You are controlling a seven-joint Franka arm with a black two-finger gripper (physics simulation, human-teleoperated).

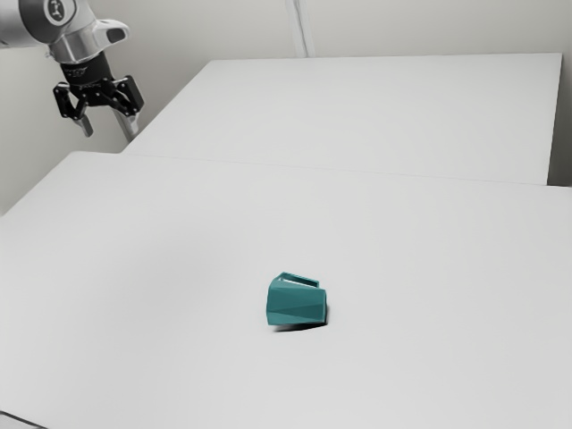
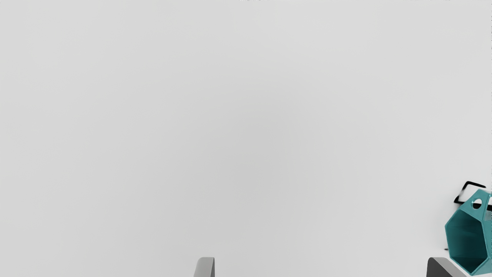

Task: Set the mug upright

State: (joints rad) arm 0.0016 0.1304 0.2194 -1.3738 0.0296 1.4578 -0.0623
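Mug [image 1: 297, 306]: found lying on its side on the white table [image 1: 161, 268], so the upright condition is not met. Its open mouth faces the hand's side, and the handle [image 1: 299, 280] rises along the body, off the tabletop. The body is faceted; it presumably rests on a flat side, which should discourage rolling.

Hand [image 1: 110, 130]: raised at the exterior view's upper left, well apart from the mug. Its two fingers stand wide apart with nothing between them; nothing is held. That spacing would suit taking the mug across its body. In the wrist view the mug is beside one fingertip, though the exterior view shows a broad gap.

Surroundings: a second pale surface [image 1: 384, 116] lies beyond the table, with a wall [image 1: 402, 27] behind it. Neither appears to bear on the work. The likelier hindrances are the handle, which could catch a descending finger, and the tabletop, which limits how low the fingers may reach. Righting requires a firm grip and a turn bringing the mouth upward; a loose grip could let it slip.
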